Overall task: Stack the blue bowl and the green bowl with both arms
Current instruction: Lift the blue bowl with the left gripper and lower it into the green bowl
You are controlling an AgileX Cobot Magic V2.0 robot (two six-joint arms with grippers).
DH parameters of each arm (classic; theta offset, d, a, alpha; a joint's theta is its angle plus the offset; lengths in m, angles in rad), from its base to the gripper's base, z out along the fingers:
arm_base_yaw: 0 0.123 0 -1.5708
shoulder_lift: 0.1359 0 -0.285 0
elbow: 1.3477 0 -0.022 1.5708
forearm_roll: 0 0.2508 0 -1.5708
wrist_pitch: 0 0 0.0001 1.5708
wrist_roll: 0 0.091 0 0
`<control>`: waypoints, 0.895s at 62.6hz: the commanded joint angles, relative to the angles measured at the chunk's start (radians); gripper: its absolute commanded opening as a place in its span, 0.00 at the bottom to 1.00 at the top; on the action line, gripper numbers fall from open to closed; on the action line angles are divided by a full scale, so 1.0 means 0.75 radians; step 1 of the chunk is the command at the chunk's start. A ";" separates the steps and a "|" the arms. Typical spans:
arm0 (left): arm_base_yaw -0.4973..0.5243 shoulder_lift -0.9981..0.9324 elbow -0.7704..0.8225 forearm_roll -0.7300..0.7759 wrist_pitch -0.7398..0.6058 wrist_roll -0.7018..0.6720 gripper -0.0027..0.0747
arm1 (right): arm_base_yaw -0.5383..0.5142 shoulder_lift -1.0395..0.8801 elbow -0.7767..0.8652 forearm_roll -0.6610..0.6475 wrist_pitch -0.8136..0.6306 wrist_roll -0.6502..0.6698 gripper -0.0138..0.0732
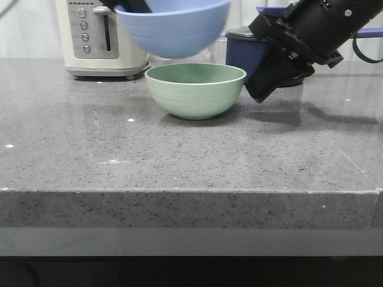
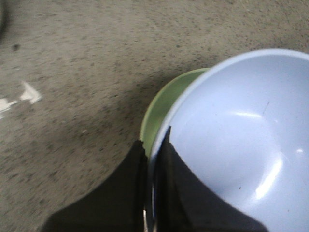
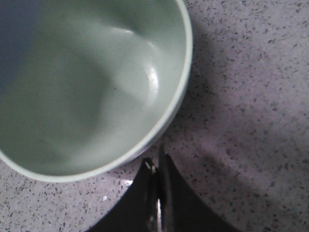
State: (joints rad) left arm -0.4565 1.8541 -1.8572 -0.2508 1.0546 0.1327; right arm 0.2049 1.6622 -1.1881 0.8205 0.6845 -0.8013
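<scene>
A speckled grey stone countertop [image 1: 179,161] fills the scene, with a pale wall behind. The green bowl [image 1: 195,89] is parked upright on it — everything else can be placed from there. The blue bowl [image 1: 173,27] is held in the air right above the green bowl, shifted a bit toward the toaster side, not yet touching. In the left wrist view the left gripper [image 2: 153,145] is seen clamped on the blue bowl's rim, one finger inside and one outside. The right gripper [image 3: 158,166] is parked just beside the green bowl's rim on the saucepan side; its jaws are pressed together on nothing, and whether the bowl wall is touched can't be told.

What could go wrong, judging from here: the blue bowl isn't quite centred, so if it's lowered as is, its base could land on the green rim and tip or shove the green bowl. A thin rim pinch could also slip. The right arm sits close enough to get bumped on the way down.

Behind the green bowl a cream toaster [image 1: 102,36] and a dark navy saucepan [image 1: 245,54] are standing — neither is in the drop path.
</scene>
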 commanded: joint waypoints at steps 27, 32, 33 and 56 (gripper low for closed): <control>-0.038 0.056 -0.100 -0.013 -0.091 -0.007 0.01 | -0.001 -0.054 -0.030 0.056 -0.028 -0.008 0.09; -0.038 0.056 -0.100 -0.013 -0.093 -0.007 0.01 | -0.001 -0.054 -0.030 0.056 -0.028 -0.008 0.09; -0.038 0.057 -0.100 -0.015 -0.093 -0.007 0.01 | -0.001 -0.054 -0.030 0.056 -0.028 -0.008 0.09; -0.038 0.057 -0.100 -0.041 -0.075 0.003 0.33 | -0.001 -0.051 -0.030 0.056 -0.028 -0.008 0.09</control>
State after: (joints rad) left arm -0.4768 1.9485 -1.8981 -0.2496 1.0350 0.1332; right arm 0.2049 1.6622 -1.1881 0.8205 0.6845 -0.8013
